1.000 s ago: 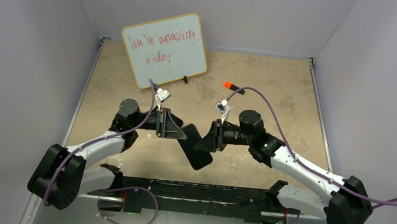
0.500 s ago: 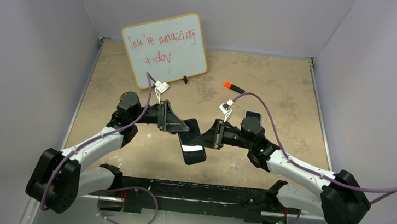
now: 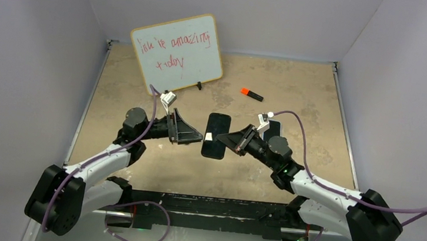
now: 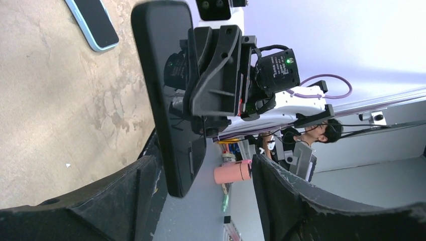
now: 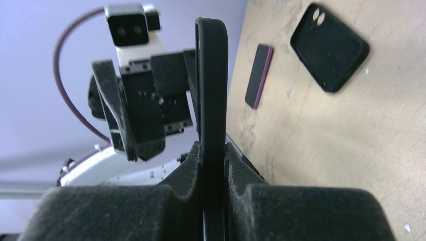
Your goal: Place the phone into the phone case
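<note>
the tan table [image 3: 297,87] carries everything, and a whiteboard [image 3: 176,53] with red writing stands propped at its 11 o'clock corner. the right gripper [image 3: 225,139] reaches in from 4 o'clock and is clamped tight on the 3 o'clock side of a black phone [image 3: 217,127]. in the right wrist view its pads [image 5: 187,173] press on both faces with the slab edge-on between them, so the phone is held flat and lifted clear of the table. whether it is bare or already wears a cover i cannot tell. the left gripper [image 3: 199,137] faces the phone from 9 o'clock with its jaws spread wide and nothing in them. in the left wrist view the phone's near end sits in the gap close to one finger, and i cannot tell if they touch. a second phone [image 3: 274,130] with a pale blue rim lies flat on the table at 3 o'clock of the held one, partly behind the right wrist. the black phone case [image 5: 329,47], with two camera holes at one corner, lies flat on the table and shows only in the right wrist view, apart from both grippers. near it lies a thin dark piece [image 5: 258,75] with a magenta edge, too unclear to name. an orange-capped marker [image 3: 251,93] rests on the table at 1 o'clock
</note>
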{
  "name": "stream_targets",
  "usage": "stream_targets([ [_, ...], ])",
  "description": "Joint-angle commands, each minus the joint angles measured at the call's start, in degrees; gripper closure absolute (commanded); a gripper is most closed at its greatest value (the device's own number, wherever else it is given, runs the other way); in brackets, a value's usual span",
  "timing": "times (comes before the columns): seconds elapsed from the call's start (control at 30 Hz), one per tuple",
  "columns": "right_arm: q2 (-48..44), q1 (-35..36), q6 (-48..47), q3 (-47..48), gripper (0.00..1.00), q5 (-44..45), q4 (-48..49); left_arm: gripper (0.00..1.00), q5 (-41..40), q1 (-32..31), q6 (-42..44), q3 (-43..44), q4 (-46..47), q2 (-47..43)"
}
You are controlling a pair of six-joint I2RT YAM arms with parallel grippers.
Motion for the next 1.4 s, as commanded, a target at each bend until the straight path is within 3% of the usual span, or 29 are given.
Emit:
stream_targets([
  [0.0, -3.1, -0.28, 2.33, 0.71, 1.0, 7.4, 5.88, 0.28, -1.54, -0.49, -2.03, -1.01, 4.05, -1.93],
  [0.27, -2.31, -0.25, 2.88, 0.65, 1.0, 8.01, 7.24, 0.34, -4.29, -4.68, -1.67, -0.32, 5.19, 2.29],
  [0.4, -1.91, -0.28, 3.38, 0.39, 1.0, 8.11, 7.71, 0.42, -5.6, -7.6, -1.72, 0.21, 6.18, 4.98],
  [0.5, -2.36, -0.23, 3.31, 0.46, 1.0, 8.43, 6.82, 0.6, -5.52, -8.94, -0.85, 0.96, 5.23, 6.3],
  [0.63, -3.33, -0.27, 2.15, 0.8, 1.0, 9.06, 4.31, 0.99, -6.58, -9.34, 3.05, 2.75, -2.11, 6.5],
  [0.67, -3.52, -0.22, 1.7, 0.88, 1.0, 9.23, 3.7, 1.0, -7.22, -9.47, 5.68, 4.04, -6.42, 6.41],
  [0.9, -2.98, -0.27, -1.36, 3.44, 1.0, 8.81, -3.97, 0.97, -13.68, -10.41, 21.05, 13.85, -32.68, 5.56],
  [1.07, -3.24, -0.21, -2.12, 4.44, 1.0, 8.59, -5.8, 0.62, -14.99, -10.41, 23.19, 15.46, -35.78, 4.23],
  [1.13, -3.63, -0.24, -2.02, 4.49, 1.0, 8.67, -5.76, 0.56, -15.21, -10.41, 22.54, 15.27, -35.03, 3.53],
  [1.27, -3.61, -0.26, -1.69, 4.64, 1.0, 8.23, -5.61, 0.55, -14.82, -10.34, 20.25, 14.08, -31.16, 2.87],
  [1.37, -3.49, -0.25, -1.65, 4.57, 1.0, 7.97, -5.5, 0.67, -14.78, -10.4, 20.29, 14.08, -30.55, 3.37],
])
